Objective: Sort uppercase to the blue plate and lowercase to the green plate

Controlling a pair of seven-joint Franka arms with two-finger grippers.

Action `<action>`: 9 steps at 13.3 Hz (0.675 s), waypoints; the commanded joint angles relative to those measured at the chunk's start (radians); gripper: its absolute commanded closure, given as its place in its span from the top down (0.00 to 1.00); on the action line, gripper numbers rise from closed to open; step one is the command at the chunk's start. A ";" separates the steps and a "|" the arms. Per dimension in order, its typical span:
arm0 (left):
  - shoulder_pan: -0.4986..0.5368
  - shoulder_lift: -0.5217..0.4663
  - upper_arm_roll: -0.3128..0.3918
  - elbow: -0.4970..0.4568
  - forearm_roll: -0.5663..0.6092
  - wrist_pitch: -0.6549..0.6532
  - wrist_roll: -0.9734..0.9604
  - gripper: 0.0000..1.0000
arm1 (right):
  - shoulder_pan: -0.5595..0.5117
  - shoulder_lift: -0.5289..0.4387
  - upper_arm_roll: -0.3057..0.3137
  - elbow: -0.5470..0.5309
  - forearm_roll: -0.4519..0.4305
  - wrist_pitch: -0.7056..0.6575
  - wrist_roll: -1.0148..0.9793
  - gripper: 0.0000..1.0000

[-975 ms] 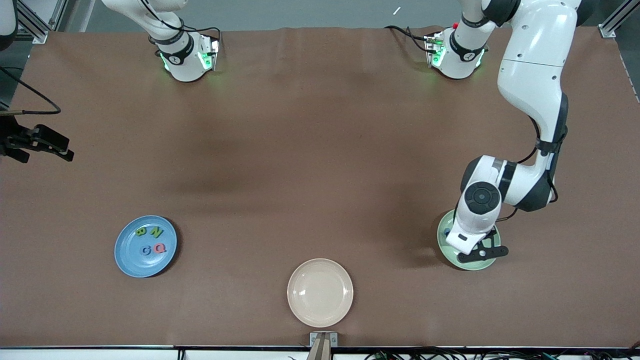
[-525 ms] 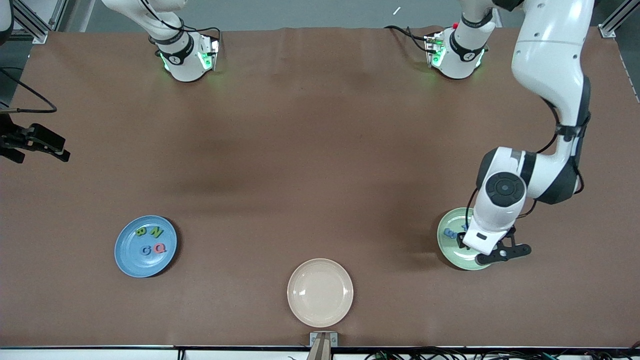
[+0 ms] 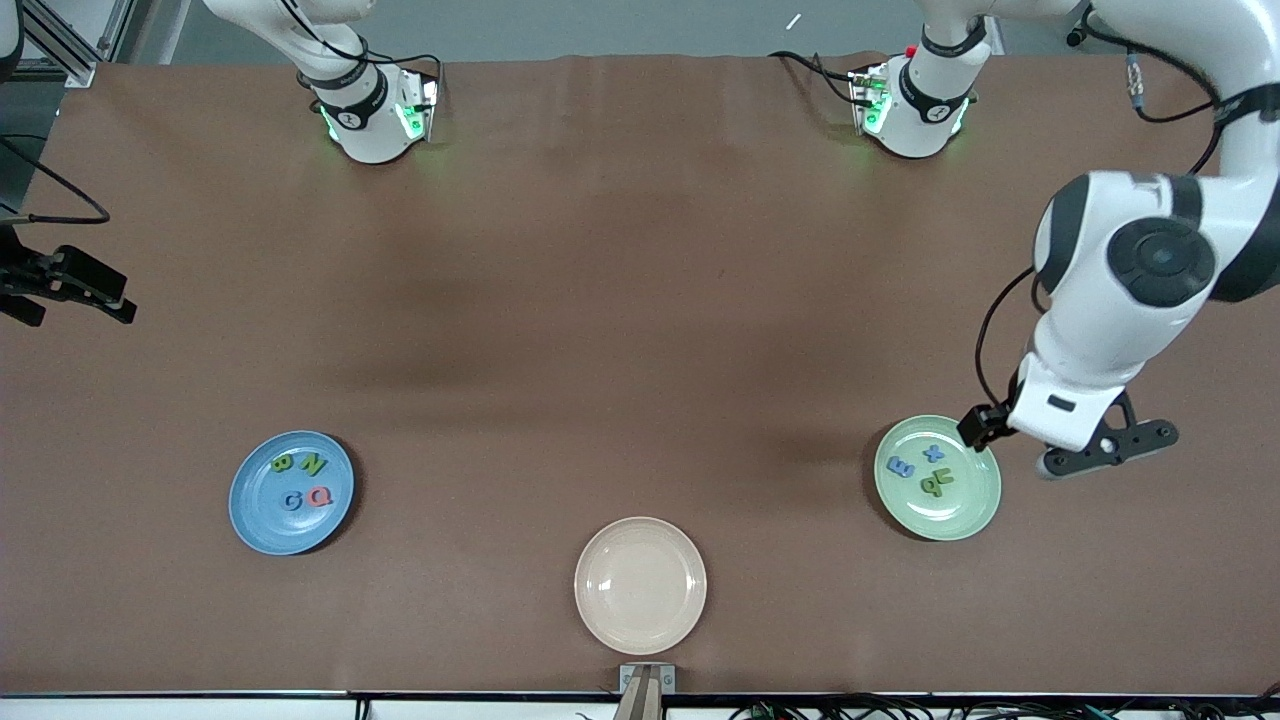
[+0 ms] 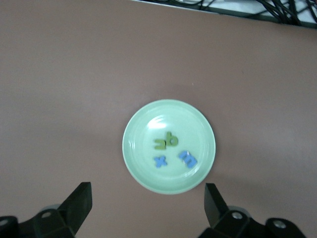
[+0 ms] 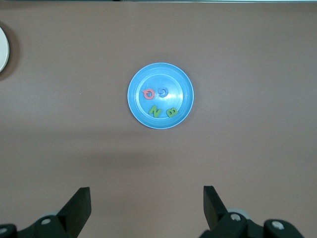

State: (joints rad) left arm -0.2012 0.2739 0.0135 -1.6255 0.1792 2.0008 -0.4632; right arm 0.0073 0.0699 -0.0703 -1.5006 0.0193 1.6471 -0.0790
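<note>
blue plate (image 3: pixel 247 510): toward the right arm's end, holding the pink Q (image 3: pixel 320 496), blue G (image 3: pixel 292 501), green N (image 3: pixel 314 465) and green B (image 3: pixel 283 463)

green plate (image 3: pixel 965 515): toward the left arm's end, with the blue m/E piece (image 3: pixel 901 467), blue cross (image 3: pixel 934 453) and green u and b (image 3: pixel 937 484) (those two touching)

cream plate (image 3: pixel 640 585): between them, nearer the front camera

left gripper (image 4: pixel 146 203): jaws wide apart, holding nothing, up over the green plate's edge

right gripper (image 5: pixel 146 206): also spread and holding nothing, waiting high above the blue plate

Foam letters (image 3: pixel 302 480) B, N, G, Q
</note>
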 commanded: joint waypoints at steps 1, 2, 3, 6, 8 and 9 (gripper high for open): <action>0.009 -0.112 -0.006 0.022 -0.079 -0.219 0.118 1.00 | -0.013 0.002 0.010 0.011 -0.007 -0.012 0.005 1.00; 0.009 -0.140 -0.004 0.039 -0.086 -0.282 0.150 1.00 | -0.012 0.002 0.010 0.011 -0.007 -0.012 0.005 1.00; 0.011 -0.174 -0.003 0.042 -0.087 -0.325 0.179 1.00 | -0.013 0.002 0.010 0.011 -0.007 -0.012 0.005 1.00; 0.031 -0.248 -0.004 0.042 -0.101 -0.402 0.298 1.00 | -0.012 0.002 0.010 0.011 -0.009 -0.012 0.004 1.00; 0.098 -0.306 -0.023 0.016 -0.136 -0.413 0.418 1.00 | -0.013 0.002 0.010 0.011 -0.009 -0.012 0.004 1.00; 0.111 -0.321 -0.024 0.000 -0.154 -0.418 0.445 1.00 | -0.013 0.002 0.010 0.011 -0.007 -0.012 0.004 1.00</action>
State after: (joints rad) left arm -0.1426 -0.0009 0.0087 -1.5819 0.0656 1.5915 -0.0979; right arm 0.0073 0.0703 -0.0704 -1.4997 0.0191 1.6466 -0.0791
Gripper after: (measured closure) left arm 0.000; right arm 0.000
